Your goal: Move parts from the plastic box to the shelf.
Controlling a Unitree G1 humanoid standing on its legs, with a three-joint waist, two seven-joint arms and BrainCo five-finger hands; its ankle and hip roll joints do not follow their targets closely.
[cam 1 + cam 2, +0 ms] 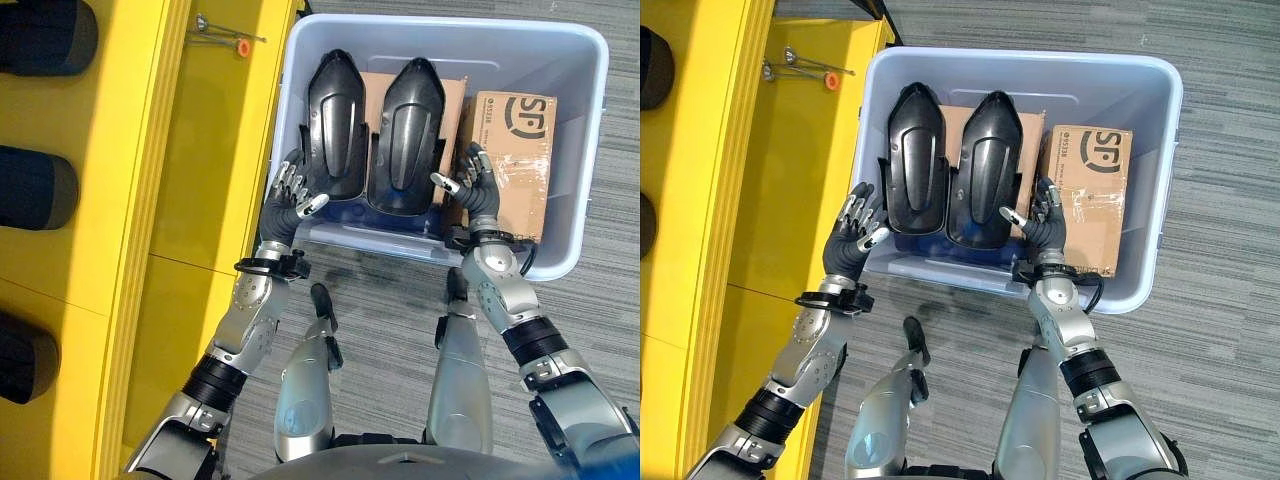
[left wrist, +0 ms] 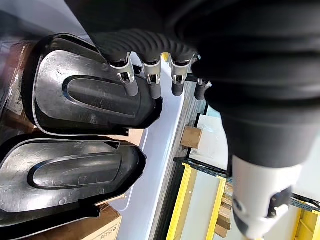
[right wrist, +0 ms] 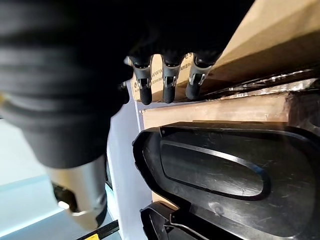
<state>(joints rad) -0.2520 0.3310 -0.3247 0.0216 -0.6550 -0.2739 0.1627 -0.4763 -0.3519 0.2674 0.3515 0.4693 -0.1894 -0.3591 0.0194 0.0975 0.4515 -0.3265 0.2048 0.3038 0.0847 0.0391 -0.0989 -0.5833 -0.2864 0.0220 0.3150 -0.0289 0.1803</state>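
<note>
Shelf (image 1: 170, 150) runs yellow along my left; plastic box (image 1: 560, 60) sits straight ahead on the floor. Two black parts (image 1: 335, 125) (image 1: 408, 135) lie side by side inside, long axes pointing away from me, cardboard box (image 1: 512, 160) beside them. Left robot hand (image 1: 290, 195) and right robot hand (image 1: 470, 185) flank them, fingers loosely spread, holding nothing. Wrist views show the parts' raised oval ribs up close.

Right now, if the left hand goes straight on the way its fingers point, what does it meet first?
Most likely the left black part: the left hand, fingers open, hovers at the box's left wall by that part's near end. Depth is unclear, so it may pass just above.
</note>
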